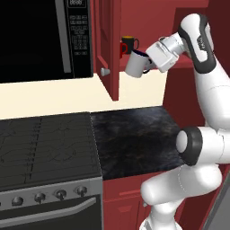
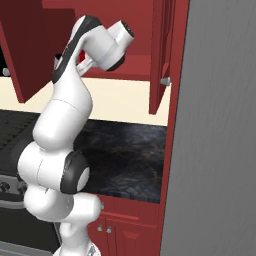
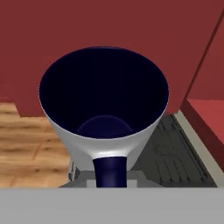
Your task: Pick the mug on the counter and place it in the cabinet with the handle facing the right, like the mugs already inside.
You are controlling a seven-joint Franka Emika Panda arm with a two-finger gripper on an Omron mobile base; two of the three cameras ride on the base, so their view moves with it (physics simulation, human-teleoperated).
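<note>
The pincer [image 1: 146, 63] is squeezed tight on the white mug [image 1: 135, 64]. It holds the mug up in the air, high above the black desk [image 1: 134, 139], right at the front of the open red cabinet [image 1: 110, 49]. The mug is tipped over, with its mouth turned toward the hand.

In the left base view, going from left to right, there is a black microwave [image 1: 45, 38], then the red cabinet door with its small round knob [image 1: 105, 71]. Next come a red mug [image 1: 123, 48] and a black mug [image 1: 129, 44] with yellow inside, both standing on the shelf. The white mug hangs just in front of them and a little lower. The stove [image 1: 47, 152] sits below, beside the desk.

The right base view shows the arm from the other side. The arm hides the mug there. A tall grey wall [image 2: 220, 130] stands on the right.

The hand view looks straight into the white mug [image 3: 103, 105]. Its inside is dark blue. The dark handle [image 3: 110, 171] points down toward the pincer.
</note>
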